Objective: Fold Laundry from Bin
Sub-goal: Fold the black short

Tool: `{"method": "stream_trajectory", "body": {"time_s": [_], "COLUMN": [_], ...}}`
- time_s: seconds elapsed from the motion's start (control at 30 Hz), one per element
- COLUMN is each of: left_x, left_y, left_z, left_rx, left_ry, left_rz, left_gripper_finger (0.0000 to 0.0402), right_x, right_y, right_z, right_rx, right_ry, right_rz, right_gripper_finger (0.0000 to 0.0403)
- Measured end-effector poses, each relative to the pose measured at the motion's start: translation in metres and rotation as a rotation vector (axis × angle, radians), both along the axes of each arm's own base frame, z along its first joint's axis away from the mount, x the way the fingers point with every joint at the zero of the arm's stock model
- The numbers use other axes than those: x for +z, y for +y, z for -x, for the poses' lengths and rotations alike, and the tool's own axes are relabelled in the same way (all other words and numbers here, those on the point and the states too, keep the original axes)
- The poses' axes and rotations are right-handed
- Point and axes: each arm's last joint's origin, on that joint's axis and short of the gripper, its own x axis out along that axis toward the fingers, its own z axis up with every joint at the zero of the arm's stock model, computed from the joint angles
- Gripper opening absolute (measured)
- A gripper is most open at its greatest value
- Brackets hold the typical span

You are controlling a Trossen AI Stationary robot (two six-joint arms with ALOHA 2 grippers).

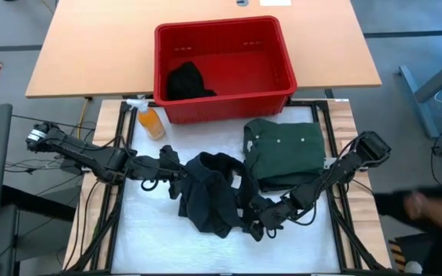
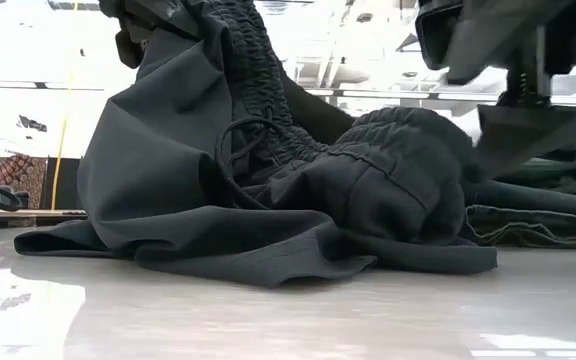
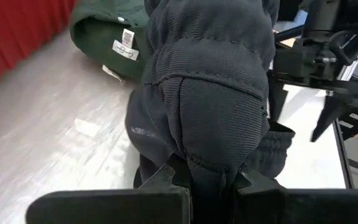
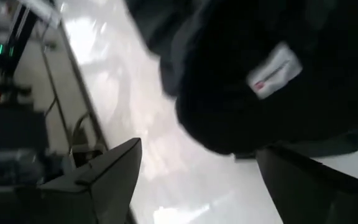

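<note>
- Looking straight down, I see the red bin at the table's far side with a black garment inside; the charcoal trousers lie heaped in front of the bin, the folded green piece just beside them, the orange spray bottle by the bin's corner.
- At table height, the trousers rise in a mound.
- Past my left gripper, the fingers are clenched on the trousers' fabric.
- Past my right gripper, the fingers stand spread wide, released, dark cloth with a white label just beyond.
</note>
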Motion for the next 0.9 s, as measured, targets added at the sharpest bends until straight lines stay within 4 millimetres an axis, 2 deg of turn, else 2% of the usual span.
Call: {"method": "stream_trajectory", "body": {"time_s": [0.17,0.3,0.4,0.47,0.53,0.6,0.63,0.77,0.9], "left_x": [0.0,0.0,-0.001,-0.001,-0.001,-0.001,-0.001,0.001,0.013], "left_y": [0.0,0.0,-0.001,-0.001,-0.001,-0.001,-0.001,-0.001,0.002], "left_z": [0.0,0.0,0.0,0.0,0.0,0.0,0.0,0.001,0.009], "left_rx": [0.002,-0.005,-0.019,-0.021,-0.022,-0.024,-0.025,-0.04,-0.038], "left_ry": [-0.001,0.001,0.007,0.011,0.014,0.013,0.011,0.008,-0.034], "left_rz": [0.01,0.015,0.023,0.023,0.022,0.018,0.016,-0.021,-0.05], "left_gripper_finger": [0.0009,0.0009,0.0009,0.0009,0.0009,0.0009,0.0009,0.0009,0.0009], "right_x": [-0.008,-0.022,-0.031,-0.031,-0.026,-0.017,-0.01,0.034,0.089], "right_y": [-0.001,0.002,0.003,0.003,0.003,0.001,-0.001,-0.019,-0.05], "right_z": [-0.004,-0.009,-0.012,-0.012,-0.012,-0.011,-0.011,-0.01,-0.008], "right_rx": [-0.092,-0.152,-0.192,-0.203,-0.18,-0.141,-0.119,-0.038,0.107], "right_ry": [-0.01,-0.008,0.0,-0.01,-0.028,-0.061,-0.084,-0.194,-0.291], "right_rz": [0.035,0.027,0.02,0.024,0.04,0.069,0.087,0.131,0.225], "right_gripper_finger": [0.0344,0.0315,0.0259,0.0199,0.0123,0.0045,0.0029,0.0031,0.0029]}}
